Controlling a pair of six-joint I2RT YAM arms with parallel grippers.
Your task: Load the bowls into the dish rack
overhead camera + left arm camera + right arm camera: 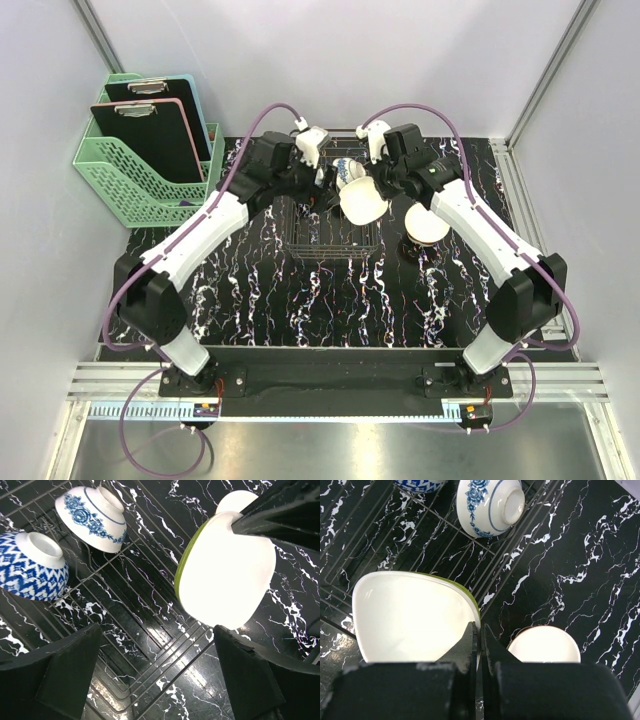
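Two blue bowls (92,517) are set in the rack (140,625). The green bowl (410,615) is gripped by its rim in the right pincer (479,645) over the rack's right side. The left pincer (156,640) is spread, empty. An orange bowl (543,646) is left on the table (590,555), right of the rack.

The left arm (200,235) and right arm (475,220) are each wearing smooth white shells over their long links and black housings at the joints and bases, with 1 purple cable (405,106) looping along each. White camera blocks (312,142) are sitting at the 2 wrists. The left fingers (55,680) and right fingers (420,690) are showing as matte black wedges, the right pair's edges looking scuffed pale.
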